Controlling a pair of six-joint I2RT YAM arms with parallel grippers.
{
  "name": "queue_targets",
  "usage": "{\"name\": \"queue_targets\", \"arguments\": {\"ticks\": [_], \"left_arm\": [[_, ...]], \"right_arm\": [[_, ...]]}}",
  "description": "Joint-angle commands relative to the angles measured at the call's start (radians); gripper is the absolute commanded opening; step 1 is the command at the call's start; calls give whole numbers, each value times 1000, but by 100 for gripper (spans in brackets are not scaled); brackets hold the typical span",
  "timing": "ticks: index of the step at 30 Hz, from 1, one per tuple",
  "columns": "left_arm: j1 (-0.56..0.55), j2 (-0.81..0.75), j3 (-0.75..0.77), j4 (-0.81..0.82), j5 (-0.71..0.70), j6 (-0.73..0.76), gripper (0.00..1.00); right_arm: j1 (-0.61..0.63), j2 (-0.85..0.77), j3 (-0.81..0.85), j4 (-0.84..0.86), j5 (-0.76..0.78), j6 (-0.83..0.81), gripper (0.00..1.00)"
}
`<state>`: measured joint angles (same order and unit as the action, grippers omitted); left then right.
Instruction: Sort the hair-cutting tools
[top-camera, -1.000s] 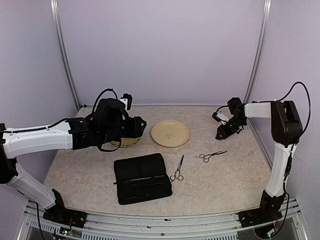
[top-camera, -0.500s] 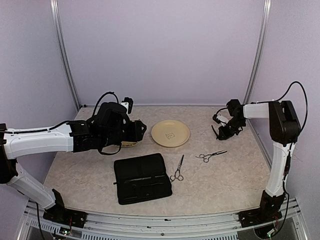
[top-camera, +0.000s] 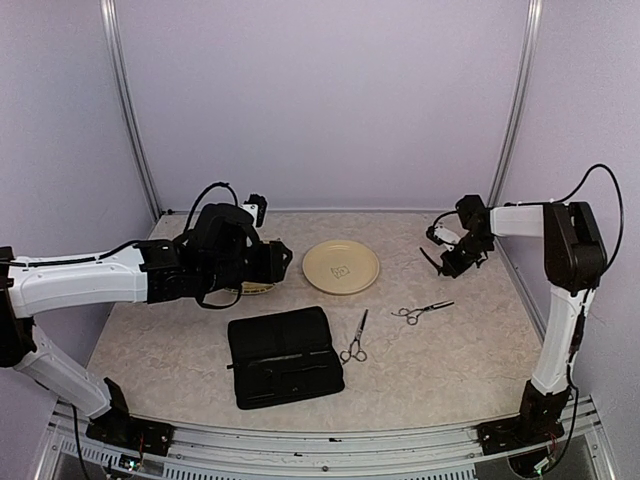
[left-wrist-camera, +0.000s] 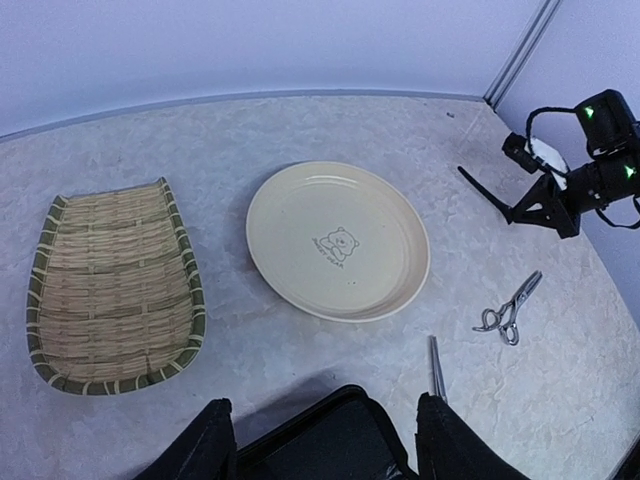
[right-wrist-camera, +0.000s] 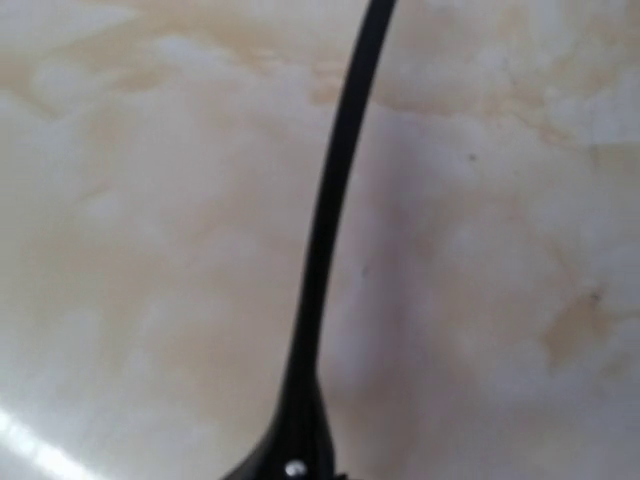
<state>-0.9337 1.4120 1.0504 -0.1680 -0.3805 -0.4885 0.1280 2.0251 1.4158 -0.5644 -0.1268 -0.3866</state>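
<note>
You have a cream bear-print plate toward 12 o'clock on the marbled counter. A woven bamboo tray lies at its 9 o'clock, a black zip case at its 7 o'clock.

1. A table with a pale, beige-veined marble-pattern top is seen filling the lower half of the overhead view.
2. A plain lilac-white back wall is set upright along the table's far edge.
3. The table is closed in at its sides by a left wall and a right wall of the same pale colour.
4. Two slim metal posts are stood at the table's far corners.
5. A silver metal rail is fixed along the table's near edge.
6. The table is lit softly and evenly; only faint shadows are cast on its top.
</note>
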Motion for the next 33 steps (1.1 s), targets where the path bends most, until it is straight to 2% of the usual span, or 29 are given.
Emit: {"name": "queue_targets", "arguments": {"ticks": [1, 6, 11, 14, 17, 20, 24, 29, 33], "left_arm": [[90, 38, 49, -104, 71, -6, 60], [142, 38, 13, -217, 217, -15, 53], [89, -33, -119, -221, 361, -40, 35], [64, -80, -198, -198, 442, -107, 25], [47, -132, -271, -155, 442, -187, 1], [39, -171, -358, -86, 452, -283, 0], [14, -176, -404, -84, 437, -335, 0], [28, -124, -393, -158, 359, -312, 0], [40, -92, -386, -166, 364, -303, 0]], "right_arm": [[-2, -173, -69, 36, -54, -148, 0], [55, -341, -168, 33, -196, -314, 0], [143, -432, -224, -13, -322, -457, 0], [205, -422, -226, -22, -311, -502, 0], [264, -392, -162, -113, -259, -557, 0], [274, -405, -108, -178, -268, -628, 0], [309, -432, -51, -286, -287, -730, 0], [425, -440, -70, -354, -303, -807, 0], [539, -432, -122, -344, -252, -820, 0]]}}
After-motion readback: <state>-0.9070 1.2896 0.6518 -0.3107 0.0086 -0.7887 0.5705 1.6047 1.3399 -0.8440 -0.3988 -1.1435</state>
